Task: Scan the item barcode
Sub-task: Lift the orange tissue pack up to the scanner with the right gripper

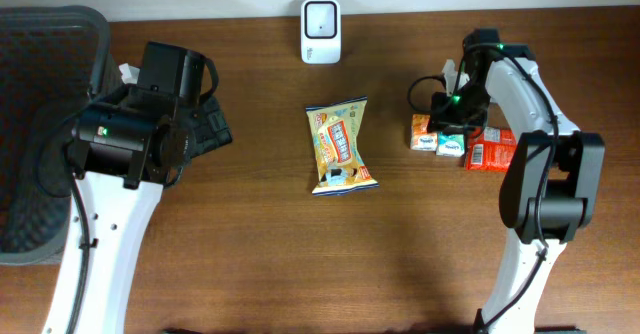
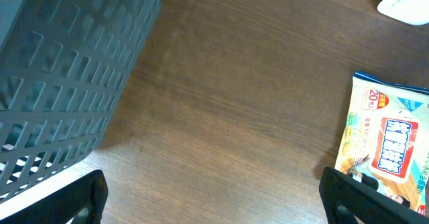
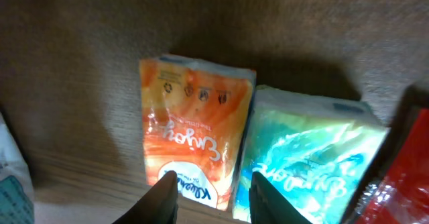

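A white barcode scanner (image 1: 320,31) stands at the table's far middle edge. In front of it lies a yellow snack bag (image 1: 340,146). To the right, an orange tissue pack (image 1: 421,132), a teal pack (image 1: 450,144) and a red pack (image 1: 490,150) lie side by side. My right gripper (image 1: 447,111) hovers over them. In the right wrist view it (image 3: 214,200) stands partly open with nothing between its fingers, one tip over the orange pack (image 3: 194,123) and the other over the teal pack (image 3: 308,157). My left gripper (image 2: 214,204) is wide open over bare wood.
A dark mesh basket (image 1: 45,134) fills the left edge, close beside my left arm (image 1: 130,134). It shows as grey lattice (image 2: 60,83) in the left wrist view, with the snack bag (image 2: 392,150) at the right edge and the scanner (image 2: 409,3) in the top corner.
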Robot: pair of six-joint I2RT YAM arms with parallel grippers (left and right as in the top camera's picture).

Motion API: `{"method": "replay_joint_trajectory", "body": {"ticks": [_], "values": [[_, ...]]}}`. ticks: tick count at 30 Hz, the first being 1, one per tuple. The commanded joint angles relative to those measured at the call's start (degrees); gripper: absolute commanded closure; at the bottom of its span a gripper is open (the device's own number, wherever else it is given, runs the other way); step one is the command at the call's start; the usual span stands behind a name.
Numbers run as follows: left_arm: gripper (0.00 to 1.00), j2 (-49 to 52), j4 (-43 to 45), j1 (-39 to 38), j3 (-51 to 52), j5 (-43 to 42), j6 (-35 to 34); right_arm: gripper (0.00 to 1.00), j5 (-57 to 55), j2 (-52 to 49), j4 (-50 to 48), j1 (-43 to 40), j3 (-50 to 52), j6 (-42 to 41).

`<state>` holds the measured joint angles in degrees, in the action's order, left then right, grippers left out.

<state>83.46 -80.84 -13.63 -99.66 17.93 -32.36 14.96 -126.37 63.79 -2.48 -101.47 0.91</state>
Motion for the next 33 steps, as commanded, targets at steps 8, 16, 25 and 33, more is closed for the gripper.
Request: {"method": "replay_joint_trajectory", "body": {"ticks": [8,16,25,33], "values": [[0.01,-0.94,-0.02,0.31,-0.48,-0.20,0.09,0.66,1.18,-0.79,-1.73,0.26,1.81,0.31],[0.01,-0.94,-0.04,0.31,-0.48,-0.20,0.09,0.66,3.89,-0.79,-4.98,0.26,4.96,0.35],[0.01,-0.94,-0.02,0.31,-0.48,-0.20,0.09,0.96,2.75,-0.76,-6.36,0.13,7.23,0.15],[0.01,-0.94,-0.02,0.31,-0.48,-0.20,0.09,0.96,37.83,-0.74,1.81,-4.15,0.83,8.44]]}}
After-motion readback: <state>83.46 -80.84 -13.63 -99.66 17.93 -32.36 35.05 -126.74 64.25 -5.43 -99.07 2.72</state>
